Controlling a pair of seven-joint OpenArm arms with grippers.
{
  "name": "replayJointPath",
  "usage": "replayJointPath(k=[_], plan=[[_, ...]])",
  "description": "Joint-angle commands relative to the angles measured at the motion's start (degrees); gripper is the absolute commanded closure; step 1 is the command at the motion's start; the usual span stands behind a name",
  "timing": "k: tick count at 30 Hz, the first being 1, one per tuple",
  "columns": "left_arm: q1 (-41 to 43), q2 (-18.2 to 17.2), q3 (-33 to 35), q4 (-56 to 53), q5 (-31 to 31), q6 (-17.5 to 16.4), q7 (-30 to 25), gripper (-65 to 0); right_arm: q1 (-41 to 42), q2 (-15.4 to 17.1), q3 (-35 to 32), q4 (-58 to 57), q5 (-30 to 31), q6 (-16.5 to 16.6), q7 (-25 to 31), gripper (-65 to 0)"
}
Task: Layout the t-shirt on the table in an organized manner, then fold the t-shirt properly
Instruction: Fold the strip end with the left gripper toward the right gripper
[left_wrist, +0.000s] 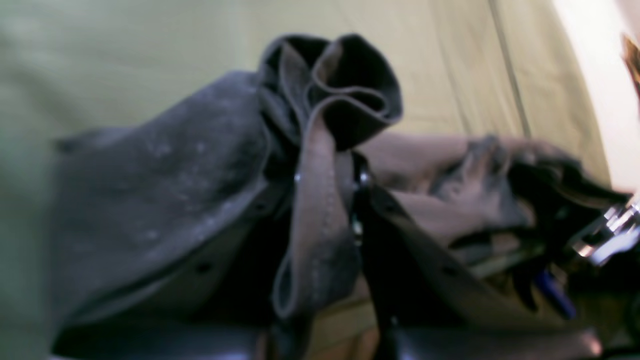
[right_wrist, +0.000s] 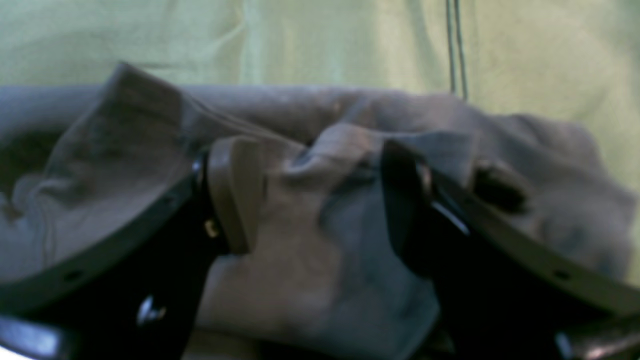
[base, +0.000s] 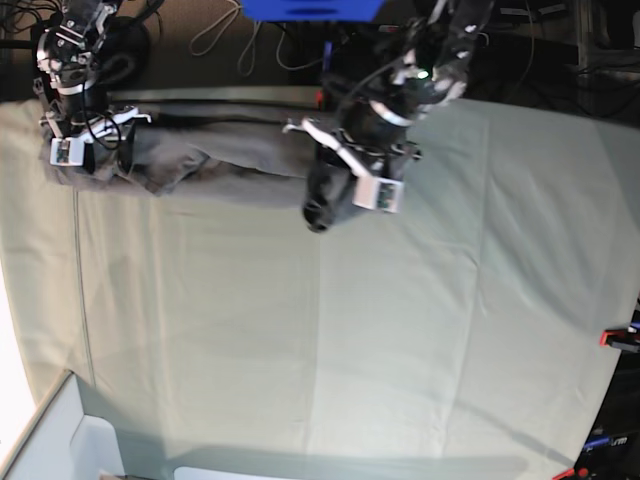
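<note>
The grey t-shirt (base: 220, 165) lies bunched in a long strip along the far edge of the table (base: 400, 330), stretched between my two arms. My left gripper (base: 328, 195) is shut on one end of it. In the left wrist view a fold of the t-shirt (left_wrist: 320, 215) is pinched between the fingers and a rolled bunch stands above them. My right gripper (base: 95, 160) is at the other end, open. In the right wrist view its fingers (right_wrist: 235, 195) stand wide apart over the crumpled t-shirt (right_wrist: 310, 260), which lies between and under them.
Pale green cloth (left_wrist: 125, 50) covers the table, with a seam line (right_wrist: 455, 45) running across it. A red clamp (base: 615, 338) sits at the right edge. A white bin (base: 60, 440) stands at the near left corner. Cables (base: 230, 40) lie beyond the far edge.
</note>
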Motion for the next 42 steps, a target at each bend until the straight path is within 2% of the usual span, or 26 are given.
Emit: replayJointPath(k=[1,8,16,19,25,27,29,35,39,42], plan=[[-1.12,0.18,0.92,-0.58,-0.26,0.10,-1.15,0.0,0.11,1.21,0.42,1.72,0.91,-0.01,1.63,-38.1],[-7.27,0.18,10.77,-6.99,-0.26,0.10,-1.24,0.0,0.20,1.39,3.67,4.97,1.09,-0.01,1.63,-38.4],[-12.46,1.77,16.83,-12.09,-0.17,0.10,-0.89,-0.7,-0.07,1.39,3.84,7.88,1.09,-0.01,1.63,-38.4],[-12.81,1.68,17.63,-12.36,-0.52,0.10,-0.89,-8.9,-0.07,1.47,3.93,7.88,1.00,-0.01,1.63,-38.4],[-12.72,1.41,19.12,-11.74,-0.35,-0.25,-1.07,-39.6,0.28,2.26,6.13,7.96,1.00,-0.01,1.63,-38.4],[-12.90,1.15,20.88,-11.48,-0.17,-0.25,-1.15,-46.8,0.28,2.44,7.27,8.05,1.00,-0.01,1.63,-38.4],[-12.90,1.15,21.32,-10.51,-0.17,-0.34,-1.15,-48.6,0.20,2.97,8.42,8.58,1.09,-0.01,1.54,-38.5],[-12.46,0.98,21.41,-7.35,-0.52,-0.43,-1.15,-48.6,-0.24,3.14,9.47,6.03,1.00,-0.01,1.54,-38.5],[-12.28,-0.78,21.23,-3.39,-0.79,-0.25,-1.15,-48.7,-0.24,3.58,9.21,2.86,1.00,-0.01,1.54,-38.5],[-12.28,-3.51,20.00,0.74,-0.79,0.01,-1.24,-48.7,0.11,4.46,9.03,-1.00,1.00,-0.01,1.54,-38.5]])
